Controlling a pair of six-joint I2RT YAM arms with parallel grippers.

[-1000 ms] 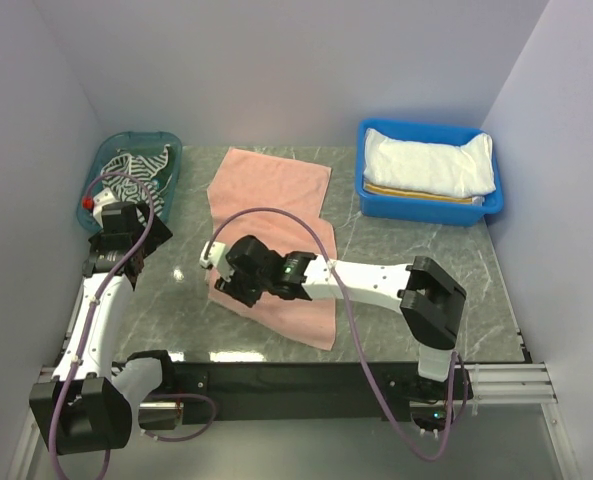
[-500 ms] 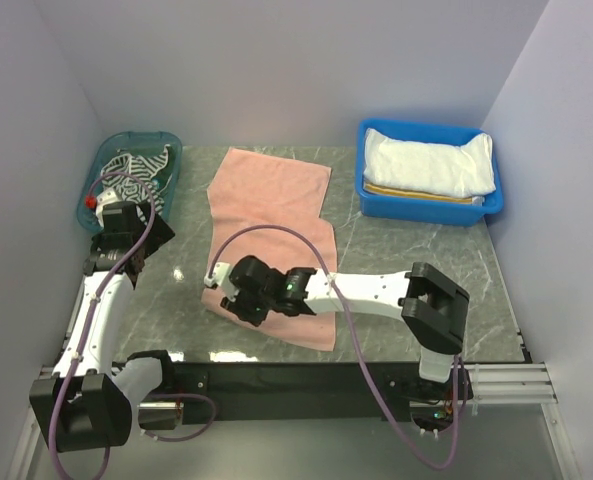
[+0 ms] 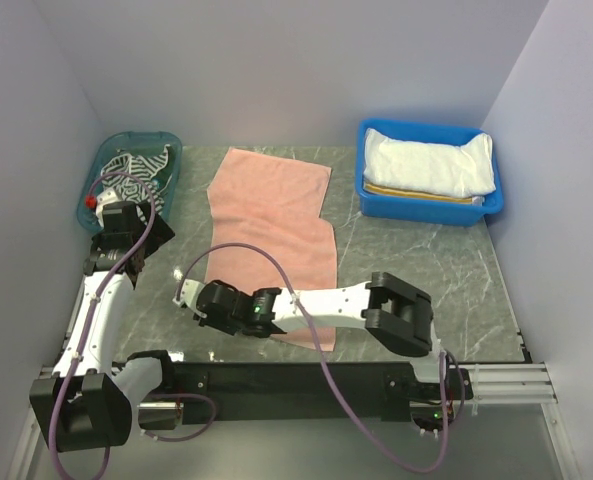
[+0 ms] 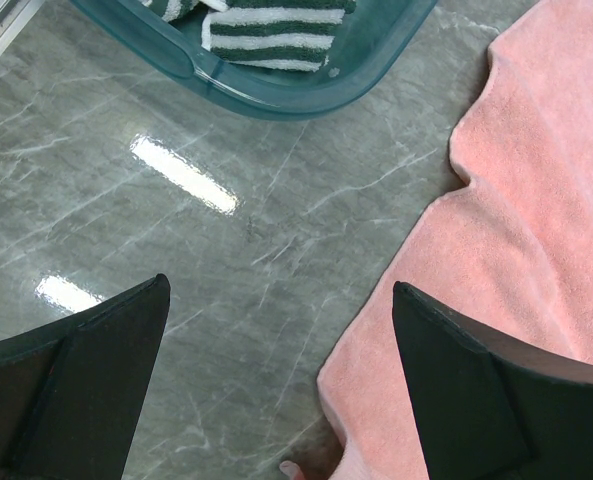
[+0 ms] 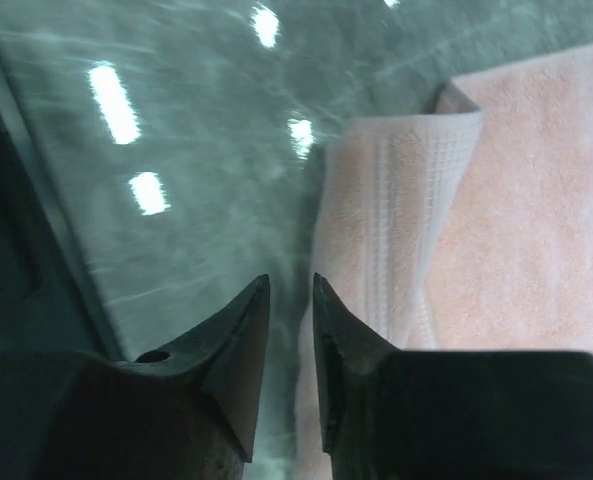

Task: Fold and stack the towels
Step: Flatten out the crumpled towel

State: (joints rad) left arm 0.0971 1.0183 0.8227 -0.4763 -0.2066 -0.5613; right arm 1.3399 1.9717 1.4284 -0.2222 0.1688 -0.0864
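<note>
The salmon pink towel [image 3: 276, 215] [image 4: 516, 200] [image 5: 516, 220] lies flat in the middle of the table. Its near-left corner [image 5: 396, 200] is turned over, showing a pale woven band. My right gripper [image 3: 198, 310] [image 5: 291, 285] is low at that corner. Its jaws stand a narrow gap apart, open, with the towel's left edge running up between them. My left gripper [image 3: 126, 228] [image 4: 281, 300] hovers wide open over bare table between the teal bin and the pink towel's left edge. A dark-and-white striped towel [image 3: 141, 165] [image 4: 266, 25] lies crumpled in the teal bin.
The teal bin [image 3: 171, 170] [image 4: 276, 95] sits at the far left. A blue bin [image 3: 376, 195] at the far right holds a folded white towel [image 3: 431, 165] on a yellow-and-white striped one [image 3: 416, 192]. White walls close in the table on three sides.
My right gripper has swung toward the near left, from over the pink towel to its near-left corner, and its jaws have narrowed. The left arm has barely moved.
</note>
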